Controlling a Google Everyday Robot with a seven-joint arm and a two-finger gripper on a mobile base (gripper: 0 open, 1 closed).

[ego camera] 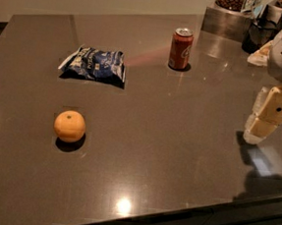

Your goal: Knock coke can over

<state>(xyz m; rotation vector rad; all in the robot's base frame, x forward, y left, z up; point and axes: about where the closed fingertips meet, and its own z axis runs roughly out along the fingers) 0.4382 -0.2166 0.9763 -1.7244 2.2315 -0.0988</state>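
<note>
Well beyond and left of the hand, upright coke can; grip unreadable.

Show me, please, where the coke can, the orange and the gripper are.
coke can [181, 50]: camera view, middle of its red side.
orange [70, 126]: camera view, middle of the fruit.
gripper [257, 129]: camera view, its lower tip, at the right edge, nearer the camera than the can.

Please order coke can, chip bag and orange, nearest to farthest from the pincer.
1. Coke can, back centre, left of the pincer at the right edge.
2. Blue chip bag and orange, far left: too close to call.
</note>
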